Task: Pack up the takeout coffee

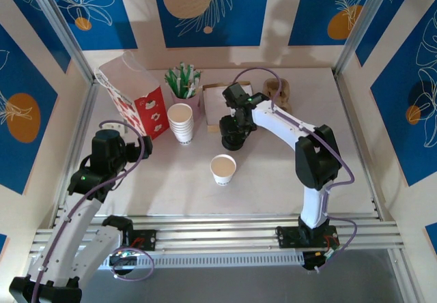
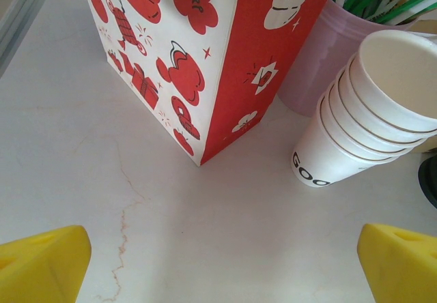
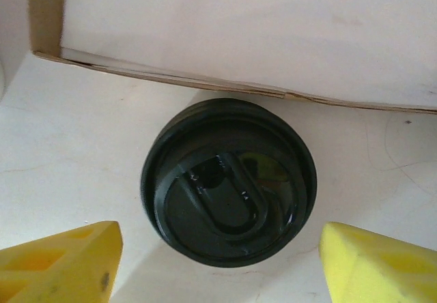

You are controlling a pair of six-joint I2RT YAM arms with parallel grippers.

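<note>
Pale, faintly veined tabletop (image 1: 273, 173), walled in by blue flower-print panels; I took the red-and-white bag (image 2: 205, 57) as my mark. Right of the bag stood a stack of lidless cups (image 2: 369, 112) and a pink straw holder (image 2: 321, 57), with a flat box (image 3: 239, 30) and a brown carrier (image 1: 278, 95) farther right. The black lid (image 3: 229, 183) lay against that box between the spread, untouching jaws of the right gripper (image 3: 220, 238), the lone open cup (image 1: 223, 169) stood nearer me, and the left gripper (image 2: 222, 265) hung wide and empty before the bag.
</note>
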